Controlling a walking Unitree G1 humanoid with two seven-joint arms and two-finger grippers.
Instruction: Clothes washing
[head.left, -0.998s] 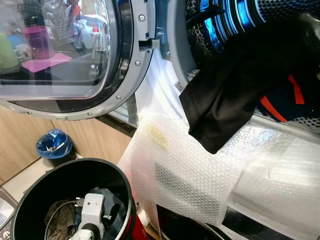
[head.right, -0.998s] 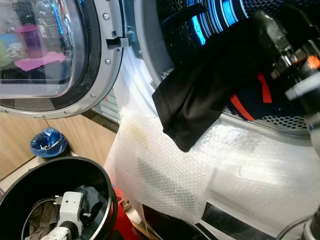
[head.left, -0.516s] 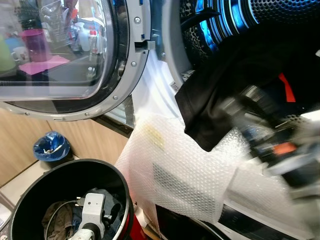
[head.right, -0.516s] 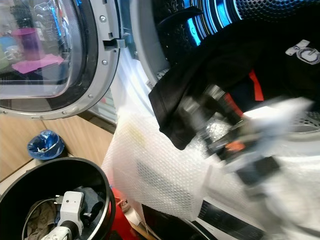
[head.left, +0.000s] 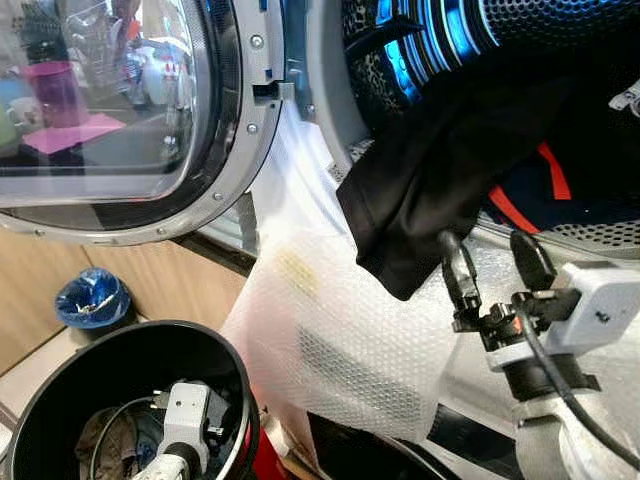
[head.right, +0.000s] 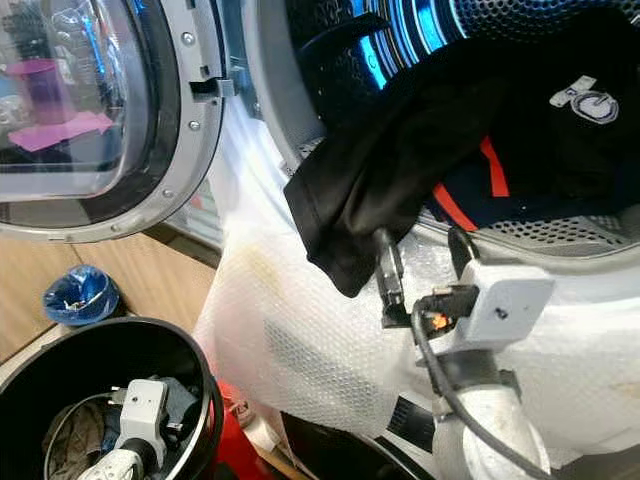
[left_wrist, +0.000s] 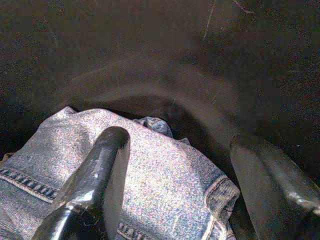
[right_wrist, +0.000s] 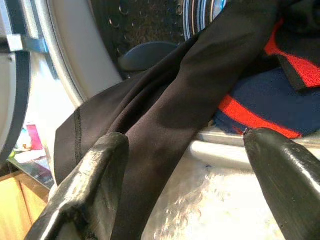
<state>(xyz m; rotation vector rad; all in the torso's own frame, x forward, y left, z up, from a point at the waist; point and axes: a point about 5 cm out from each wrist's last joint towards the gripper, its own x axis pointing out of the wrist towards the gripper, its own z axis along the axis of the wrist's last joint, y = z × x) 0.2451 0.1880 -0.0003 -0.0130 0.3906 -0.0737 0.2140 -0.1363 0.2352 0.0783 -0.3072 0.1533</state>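
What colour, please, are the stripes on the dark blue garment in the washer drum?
Red stripes, clearest in the right wrist view.

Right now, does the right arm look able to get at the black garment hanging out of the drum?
Probably yes. The right gripper is open just below the black garment, which drapes over the washer's door rim. One finger already sits by the dangling hem, with nothing between them.
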